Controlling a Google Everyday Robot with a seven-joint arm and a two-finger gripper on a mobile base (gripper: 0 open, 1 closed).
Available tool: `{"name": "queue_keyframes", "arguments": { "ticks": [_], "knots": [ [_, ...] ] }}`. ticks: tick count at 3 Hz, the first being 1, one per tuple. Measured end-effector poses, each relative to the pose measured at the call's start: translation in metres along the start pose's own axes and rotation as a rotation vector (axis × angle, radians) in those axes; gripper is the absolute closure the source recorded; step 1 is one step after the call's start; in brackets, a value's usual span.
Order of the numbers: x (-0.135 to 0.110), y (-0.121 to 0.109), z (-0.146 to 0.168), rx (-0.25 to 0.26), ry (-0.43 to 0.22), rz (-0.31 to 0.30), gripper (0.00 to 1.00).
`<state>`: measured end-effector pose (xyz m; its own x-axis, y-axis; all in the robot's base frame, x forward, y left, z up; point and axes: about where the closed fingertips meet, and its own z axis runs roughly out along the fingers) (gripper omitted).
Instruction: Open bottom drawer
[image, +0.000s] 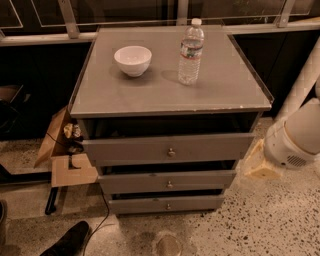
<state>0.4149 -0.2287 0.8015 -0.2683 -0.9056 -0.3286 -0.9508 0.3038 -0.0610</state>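
The grey cabinet (170, 90) has three drawer fronts stacked one above the other. The bottom drawer (200, 203) is the slimmest and lowest, close to the floor, with a small round metal knob (168, 206) at its centre. A dark gap shows above it. My gripper (257, 162) is the beige part at the end of the white arm (295, 137). It hangs to the right of the cabinet, level with the middle drawer (200, 180) and apart from the fronts. It holds nothing that I can see.
A white bowl (133, 60) and a water bottle (191, 50) stand on the cabinet top. An open cardboard box (65, 155) and a cable (102, 210) lie at the left. A dark shoe (67, 241) is at the bottom left, and a round mark (168, 245) on the speckled floor in front.
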Motion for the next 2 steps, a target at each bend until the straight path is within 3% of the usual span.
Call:
{"name": "queue_keyframes", "arguments": {
  "ticks": [1, 2],
  "knots": [
    [0.0235, 0.0145, 0.0516, -0.1, -0.069, 0.064, 1.0],
    [0.0236, 0.0147, 0.0519, -0.1, -0.068, 0.064, 1.0]
  ]
}}
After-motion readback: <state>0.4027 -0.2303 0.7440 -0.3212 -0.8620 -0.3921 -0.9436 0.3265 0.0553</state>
